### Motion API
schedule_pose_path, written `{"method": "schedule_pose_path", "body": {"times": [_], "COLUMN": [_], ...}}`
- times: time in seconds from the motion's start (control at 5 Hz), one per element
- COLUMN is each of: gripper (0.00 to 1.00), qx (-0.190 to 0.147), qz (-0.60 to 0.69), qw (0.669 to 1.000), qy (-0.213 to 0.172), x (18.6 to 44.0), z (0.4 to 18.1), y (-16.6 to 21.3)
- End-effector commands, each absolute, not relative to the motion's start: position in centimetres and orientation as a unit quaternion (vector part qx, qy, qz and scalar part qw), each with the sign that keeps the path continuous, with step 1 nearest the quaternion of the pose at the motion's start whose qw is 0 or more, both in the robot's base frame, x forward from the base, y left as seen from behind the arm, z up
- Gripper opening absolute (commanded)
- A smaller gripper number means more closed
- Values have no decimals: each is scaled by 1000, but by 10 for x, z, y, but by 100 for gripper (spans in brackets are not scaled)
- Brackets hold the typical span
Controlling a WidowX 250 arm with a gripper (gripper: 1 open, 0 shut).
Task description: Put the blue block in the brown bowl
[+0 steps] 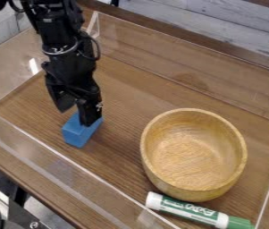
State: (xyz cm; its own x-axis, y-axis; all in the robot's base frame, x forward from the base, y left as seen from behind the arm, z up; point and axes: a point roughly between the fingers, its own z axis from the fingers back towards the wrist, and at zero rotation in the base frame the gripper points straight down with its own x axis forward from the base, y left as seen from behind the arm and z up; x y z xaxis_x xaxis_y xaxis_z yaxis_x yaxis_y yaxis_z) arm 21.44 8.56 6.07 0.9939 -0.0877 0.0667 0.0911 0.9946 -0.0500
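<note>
The blue block [81,132] lies on the wooden table at the left, near the front wall of the clear enclosure. Directly above and slightly behind it stands my black gripper [73,109], open, its two fingers pointing down with nothing between them. One finger [90,112] overlaps the block's top edge in this view; whether it touches is unclear. The brown bowl [194,152] sits empty to the right, well apart from the block and the gripper.
A green-and-white marker [200,210] lies in front of the bowl near the table's front edge. Clear plastic walls [53,175] enclose the wooden table on all sides.
</note>
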Motion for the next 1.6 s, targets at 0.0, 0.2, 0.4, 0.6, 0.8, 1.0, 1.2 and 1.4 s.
{"method": "schedule_pose_path", "body": {"times": [0.0,0.2,0.4,0.6,0.8,1.0,1.2,1.4], "gripper": [100,100,0,0,0,0,0,0], "qx": [-20,-21,-22,-21,-20,-19,-18,-18], "qz": [-39,-38,-38,-37,-35,-33,-30,-31], "qw": [998,998,998,998,998,998,998,998], "qy": [-50,-52,-52,-50,-49,-48,-49,-53], "x": [220,220,221,222,224,227,232,237], "z": [63,56,52,55,62,71,81,84], "y": [90,90,89,89,89,88,88,87]}}
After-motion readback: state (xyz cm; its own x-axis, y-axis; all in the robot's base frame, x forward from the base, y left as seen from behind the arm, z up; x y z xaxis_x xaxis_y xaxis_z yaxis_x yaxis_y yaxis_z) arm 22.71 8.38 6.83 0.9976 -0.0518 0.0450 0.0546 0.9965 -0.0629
